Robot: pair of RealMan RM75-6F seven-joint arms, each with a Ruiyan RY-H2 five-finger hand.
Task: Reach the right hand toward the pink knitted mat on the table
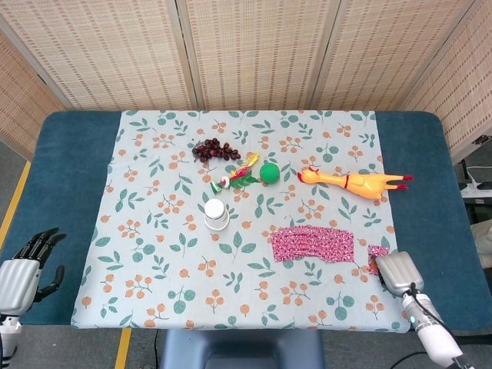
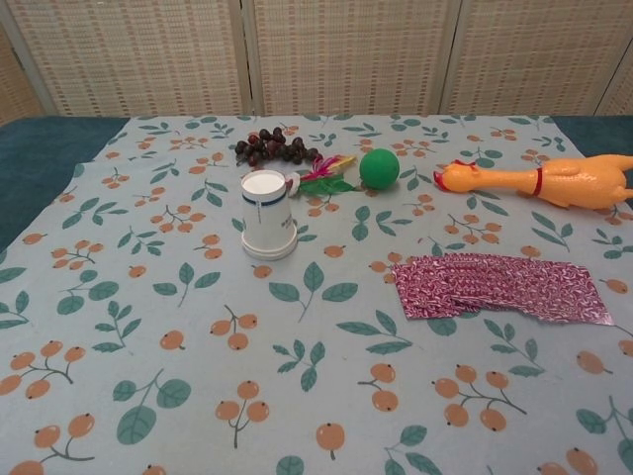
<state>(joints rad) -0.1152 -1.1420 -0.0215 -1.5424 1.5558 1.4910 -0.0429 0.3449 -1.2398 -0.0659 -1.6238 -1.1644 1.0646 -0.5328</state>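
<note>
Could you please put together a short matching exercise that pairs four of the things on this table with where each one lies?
Things:
1. pink knitted mat
2. rubber chicken
3. paper cup
4. grapes

Places:
A. at the far end of the cloth, left of the green ball
B. upside down near the middle of the cloth
C. closest to the right hand
D. right of the green ball

Pairs: 1-C, 2-D, 3-B, 4-A

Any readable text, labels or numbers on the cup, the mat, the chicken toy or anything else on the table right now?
No readable text in either view.
Paper cup: a dark blue band near the rim, no lettering that can be made out.
Pink knitted mat, rubber chicken, green ball, grapes: no markings visible.
</note>
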